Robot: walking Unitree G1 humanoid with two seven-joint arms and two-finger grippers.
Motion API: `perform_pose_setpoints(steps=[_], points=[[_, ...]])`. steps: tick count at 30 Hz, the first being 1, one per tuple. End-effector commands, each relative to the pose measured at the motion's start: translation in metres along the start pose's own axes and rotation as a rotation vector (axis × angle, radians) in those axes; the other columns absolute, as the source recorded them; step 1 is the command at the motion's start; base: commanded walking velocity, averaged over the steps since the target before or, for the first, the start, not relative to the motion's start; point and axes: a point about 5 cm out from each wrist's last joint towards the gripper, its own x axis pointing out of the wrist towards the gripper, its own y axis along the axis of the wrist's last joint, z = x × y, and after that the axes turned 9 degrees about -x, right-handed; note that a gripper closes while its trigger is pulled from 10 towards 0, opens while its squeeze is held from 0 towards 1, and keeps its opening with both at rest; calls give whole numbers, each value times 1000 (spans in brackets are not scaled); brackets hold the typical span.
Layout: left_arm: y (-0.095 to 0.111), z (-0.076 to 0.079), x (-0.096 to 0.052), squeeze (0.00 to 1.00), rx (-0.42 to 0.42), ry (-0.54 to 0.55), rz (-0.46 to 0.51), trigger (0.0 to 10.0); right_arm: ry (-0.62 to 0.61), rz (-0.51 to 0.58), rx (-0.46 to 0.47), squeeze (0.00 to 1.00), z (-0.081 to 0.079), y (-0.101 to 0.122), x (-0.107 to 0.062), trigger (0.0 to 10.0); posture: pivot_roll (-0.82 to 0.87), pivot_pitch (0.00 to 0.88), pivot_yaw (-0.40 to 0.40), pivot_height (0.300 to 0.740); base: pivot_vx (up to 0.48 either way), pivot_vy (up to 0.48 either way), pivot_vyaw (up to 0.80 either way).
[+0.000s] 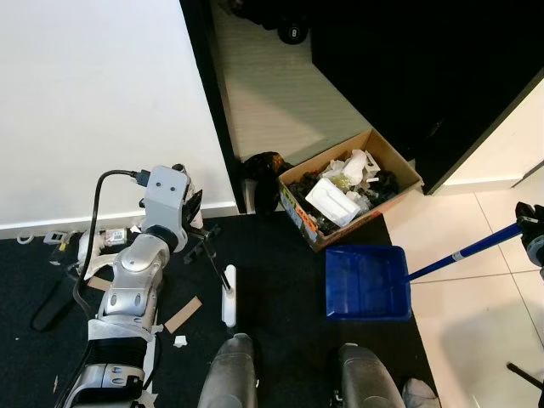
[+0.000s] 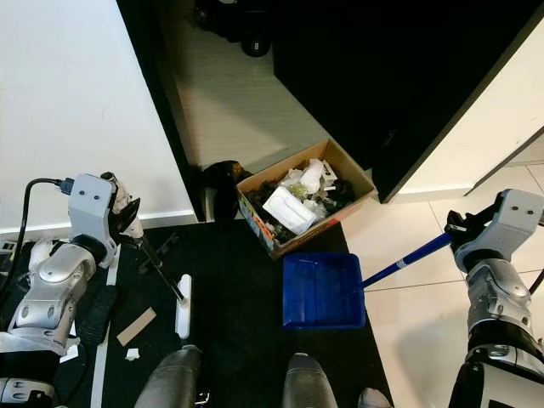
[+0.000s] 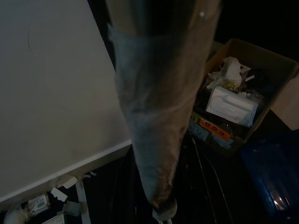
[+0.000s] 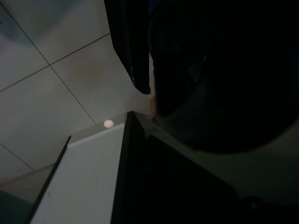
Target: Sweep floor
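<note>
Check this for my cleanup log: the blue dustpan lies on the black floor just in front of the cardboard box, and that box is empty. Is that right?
Not quite. The blue dustpan does lie on the black floor just in front of the cardboard box, but the box is not empty: the right eye view shows it full of white and dark rubbish.

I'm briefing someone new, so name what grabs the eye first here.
The blue dustpan lies on the dark floor ahead, its long handle running to the right gripper. Just beyond it sits an open cardboard box full of trash. On the left, the left gripper holds a broom beside scattered paper scraps.
</note>
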Motion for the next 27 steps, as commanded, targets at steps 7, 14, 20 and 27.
perform_pose_setpoints(steps=[7,14,20,27], points=[[8,-2,5,0,77,-37,6,10000,106,-27,11,0,-38,-14,4,0,25,54,13,740,0,0,0],[20,-2,7,0,80,-36,23,10000,217,-47,10,0,-83,-23,9,0,46,34,-3,740,0,0,0],[16,-5,5,0,63,-12,30,10000,237,-48,2,0,-99,-25,10,0,54,31,-8,740,0,0,0],[12,-9,0,0,30,15,7,10000,240,-46,1,0,-104,-26,10,0,55,32,-8,740,0,0,0]])
